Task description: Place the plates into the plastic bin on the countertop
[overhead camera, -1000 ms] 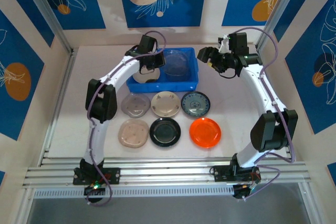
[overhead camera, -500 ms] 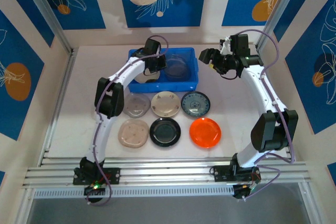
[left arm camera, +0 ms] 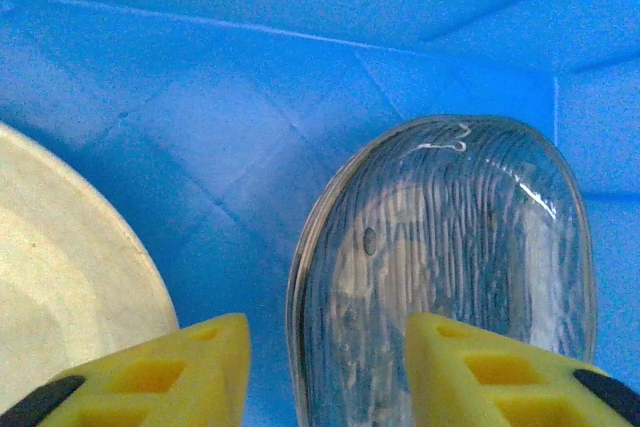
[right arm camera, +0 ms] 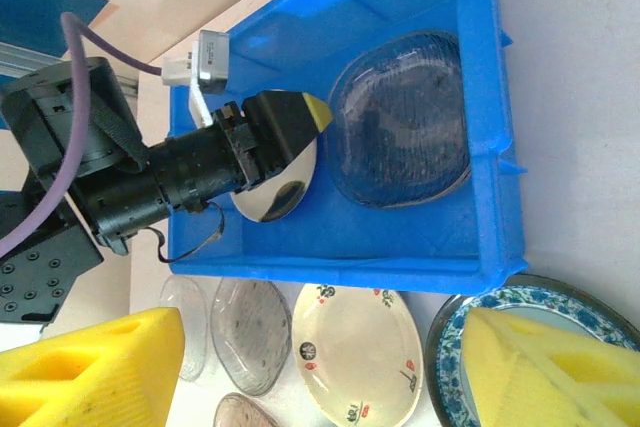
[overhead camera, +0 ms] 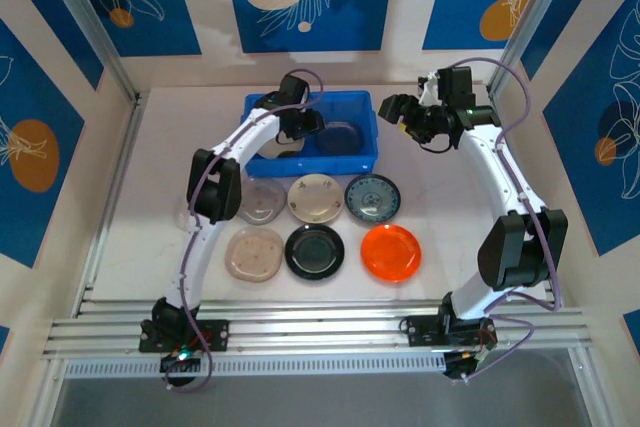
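The left gripper [overhead camera: 312,127] is down inside the blue bin [overhead camera: 330,161], its fingers [left arm camera: 180,372] spread apart and empty. A clear grey plate [left arm camera: 450,267] lies on the bin floor just ahead of them, apparently not touching them. A beige plate [left arm camera: 60,277] lies to their left. The right gripper [overhead camera: 392,109] hovers beside the bin, its fingers spread wide and holding nothing.

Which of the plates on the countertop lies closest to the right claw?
The blue-patterned plate, at the right end of the row in front of the plastic bin, nearest the right claw. The beige plate and clear grey plate lie farther left.
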`<action>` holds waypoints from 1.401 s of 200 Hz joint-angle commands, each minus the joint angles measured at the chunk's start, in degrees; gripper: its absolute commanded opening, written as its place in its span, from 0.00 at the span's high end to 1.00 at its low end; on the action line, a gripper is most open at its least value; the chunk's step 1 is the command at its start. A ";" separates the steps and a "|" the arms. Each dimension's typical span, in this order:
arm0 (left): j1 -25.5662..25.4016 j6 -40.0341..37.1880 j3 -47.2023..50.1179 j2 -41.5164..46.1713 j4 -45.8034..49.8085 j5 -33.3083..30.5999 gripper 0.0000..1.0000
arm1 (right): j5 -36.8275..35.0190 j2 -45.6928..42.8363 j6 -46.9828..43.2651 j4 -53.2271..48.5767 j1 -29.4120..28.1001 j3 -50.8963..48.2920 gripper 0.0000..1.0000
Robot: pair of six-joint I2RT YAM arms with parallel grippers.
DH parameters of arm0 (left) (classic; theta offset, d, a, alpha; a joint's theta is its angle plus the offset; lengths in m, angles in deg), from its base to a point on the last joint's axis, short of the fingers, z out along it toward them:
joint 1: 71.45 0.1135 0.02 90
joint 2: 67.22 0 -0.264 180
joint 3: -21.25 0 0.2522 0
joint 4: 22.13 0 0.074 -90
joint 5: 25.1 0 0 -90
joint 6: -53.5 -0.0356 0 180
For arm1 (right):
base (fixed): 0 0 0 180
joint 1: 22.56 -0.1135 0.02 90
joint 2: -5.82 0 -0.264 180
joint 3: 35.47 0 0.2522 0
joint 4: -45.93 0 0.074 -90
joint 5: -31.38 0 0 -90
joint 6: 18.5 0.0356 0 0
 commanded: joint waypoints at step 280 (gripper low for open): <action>-29.96 -15.37 49.08 40.01 -6.37 5.60 0.48 | -3.32 -28.26 2.57 -6.12 5.43 -34.92 0.29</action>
